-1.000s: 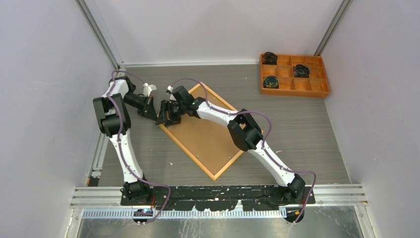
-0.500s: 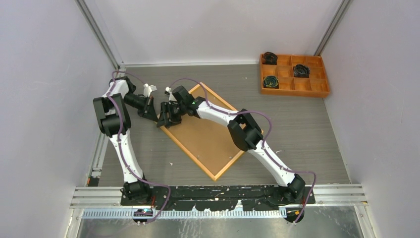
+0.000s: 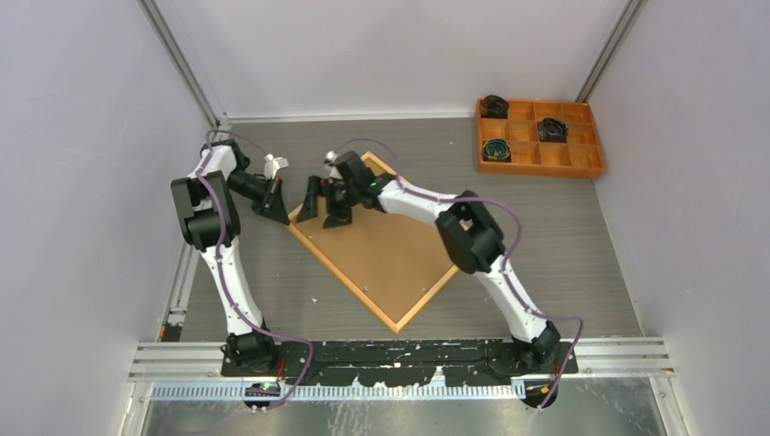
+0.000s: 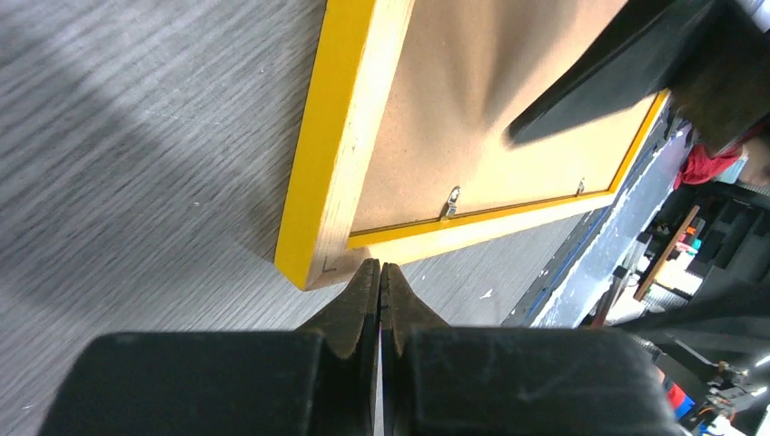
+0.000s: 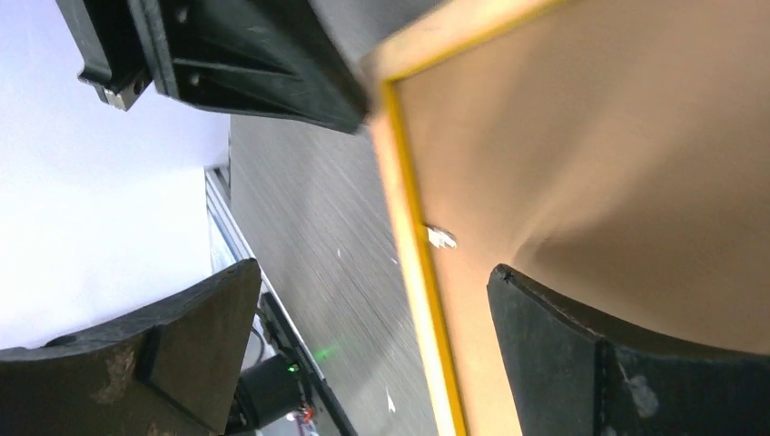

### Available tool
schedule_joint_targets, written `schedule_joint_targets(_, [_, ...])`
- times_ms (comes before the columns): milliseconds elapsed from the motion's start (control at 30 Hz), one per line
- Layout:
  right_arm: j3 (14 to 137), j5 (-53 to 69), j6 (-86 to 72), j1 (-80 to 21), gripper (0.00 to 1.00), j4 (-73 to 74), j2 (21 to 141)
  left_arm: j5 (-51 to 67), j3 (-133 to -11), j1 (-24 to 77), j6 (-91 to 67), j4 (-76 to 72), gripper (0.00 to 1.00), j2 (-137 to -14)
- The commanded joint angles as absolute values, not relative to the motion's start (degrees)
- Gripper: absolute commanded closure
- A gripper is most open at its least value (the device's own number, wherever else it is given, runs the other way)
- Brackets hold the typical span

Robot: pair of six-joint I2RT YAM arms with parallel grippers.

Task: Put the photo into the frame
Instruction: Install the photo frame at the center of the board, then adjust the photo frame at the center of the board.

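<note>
The frame (image 3: pixel 381 254) lies back-up, diamond-wise, on the tabletop (image 3: pixel 563 245). At its left corner the left gripper (image 3: pixel 281 216) has its jaws clenched empty. Just beyond, the right gripper (image 3: pixel 323 209) hangs over the frame's far-left edge, jaws released.

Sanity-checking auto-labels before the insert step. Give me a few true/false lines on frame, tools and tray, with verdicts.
1. The frame lies back up on the table. True.
2. The left tool is open. False: it is shut, with its tips at the frame's corner.
3. The right tool is open. True.
4. The right tool holds the photo. False: it holds nothing, and no photo is in view.
5. The tray sits on the frame. False: it stands apart from the frame, at the table's far right corner.
</note>
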State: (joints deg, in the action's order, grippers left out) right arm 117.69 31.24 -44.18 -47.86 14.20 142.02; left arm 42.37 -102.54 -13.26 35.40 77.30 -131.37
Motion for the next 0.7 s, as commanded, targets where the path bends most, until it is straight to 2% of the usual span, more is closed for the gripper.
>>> schedule_joint_targets(0, [101.5, 23.3, -53.7, -40.0, 0.00, 1.4, 123.6, 42.4, -106.1, -13.5, 36.9, 79.1, 0.98, -127.8])
schedule_joint_targets(167, [75.9, 15.7, -54.5, -33.9, 0.00, 5.7, 103.0, 41.8, -109.9, -13.4, 30.4, 74.8, 0.95, -129.7])
schedule_joint_targets(333, [55.1, 10.4, -55.8, -29.8, 0.00, 16.4, 81.5, 39.5, -113.3, -13.3, 22.3, 67.4, 0.95, -131.5])
schedule_joint_targets(533, [41.8, 8.9, -60.2, -28.2, 0.00, 28.2, 60.7, 35.6, -115.7, -10.4, 20.1, 64.1, 0.94, -134.3])
schedule_joint_targets(667, [36.6, 9.6, -62.4, -28.0, 0.00, 32.3, 53.5, 35.2, -114.7, -7.7, 21.7, 65.5, 0.95, -135.6])
